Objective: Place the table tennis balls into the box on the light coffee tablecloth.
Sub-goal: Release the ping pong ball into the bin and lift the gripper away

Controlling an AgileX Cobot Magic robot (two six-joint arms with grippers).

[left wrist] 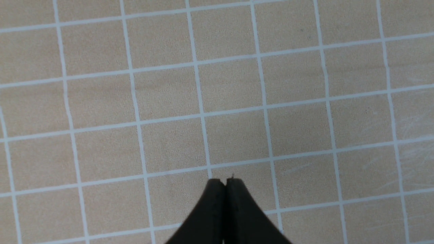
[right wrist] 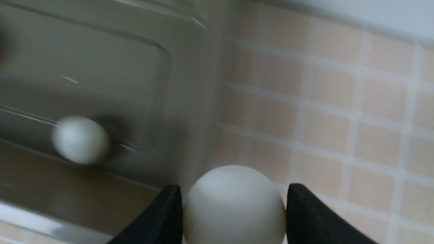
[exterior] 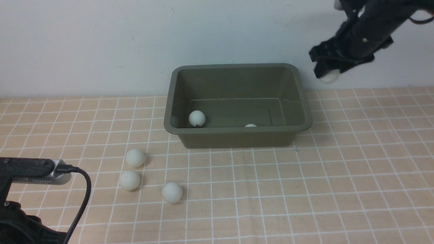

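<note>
Three matte white balls (exterior: 135,157) lie on grid-lined peach cloth (exterior: 339,176); two others (exterior: 197,118) inside smooth olive tub (exterior: 237,130). Right gripper (right wrist: 234,189) pinches sixth sphere (right wrist: 234,210); left gripper (left wrist: 225,183) closed, empty.

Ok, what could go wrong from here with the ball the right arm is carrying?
The right gripper holds its ball to the right of the box, seemingly outside its rim; released here, it would likely land on the tablecloth and roll away. Dropped from this height, it might bounce out.
</note>
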